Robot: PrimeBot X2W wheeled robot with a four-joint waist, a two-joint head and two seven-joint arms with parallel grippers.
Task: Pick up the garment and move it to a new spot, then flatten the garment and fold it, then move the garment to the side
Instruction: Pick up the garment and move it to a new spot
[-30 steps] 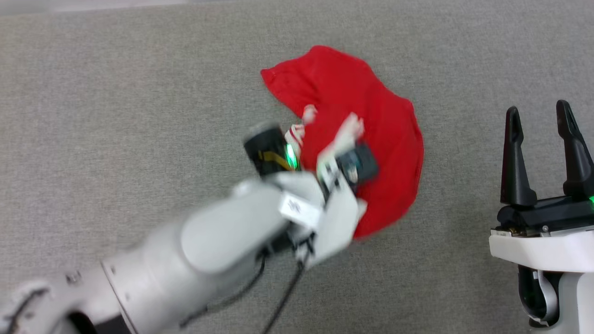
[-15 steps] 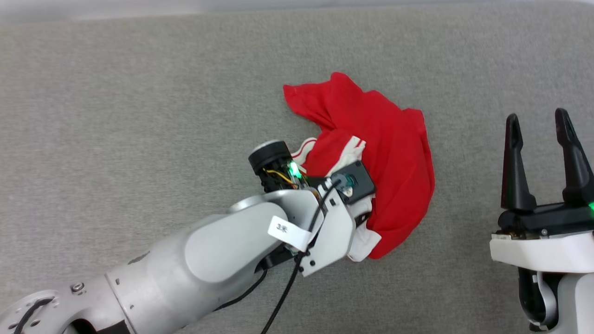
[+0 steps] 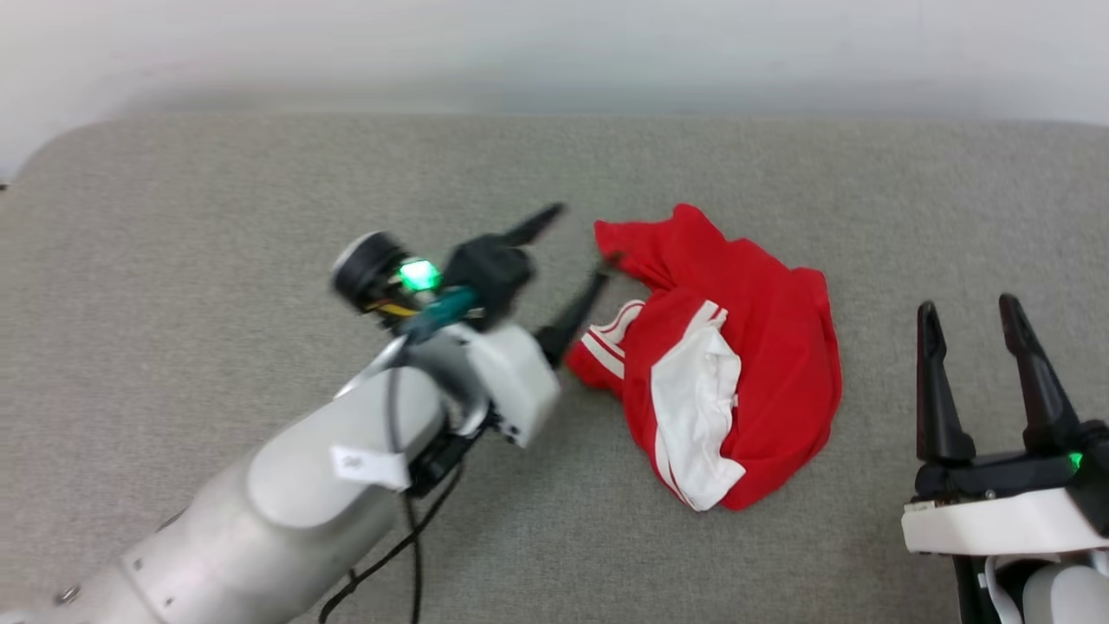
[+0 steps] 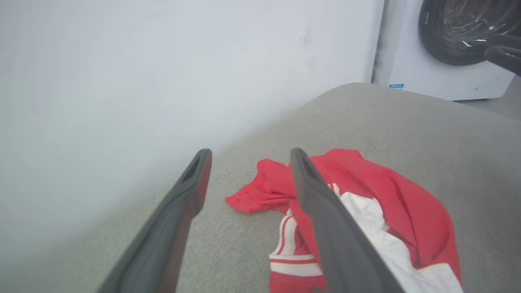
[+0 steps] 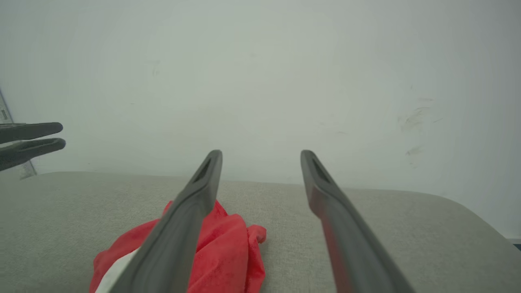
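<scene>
Jersey (image 3: 780, 347) crumpled just beside the left fingers (image 3: 573, 310), spread wide, empty; right fingers (image 3: 937, 399) well apart from it, likewise spread, empty

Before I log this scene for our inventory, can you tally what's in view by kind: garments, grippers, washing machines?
garment: 1
grippers: 2 (left gripper, right gripper)
washing machine: 1
total: 4
</scene>
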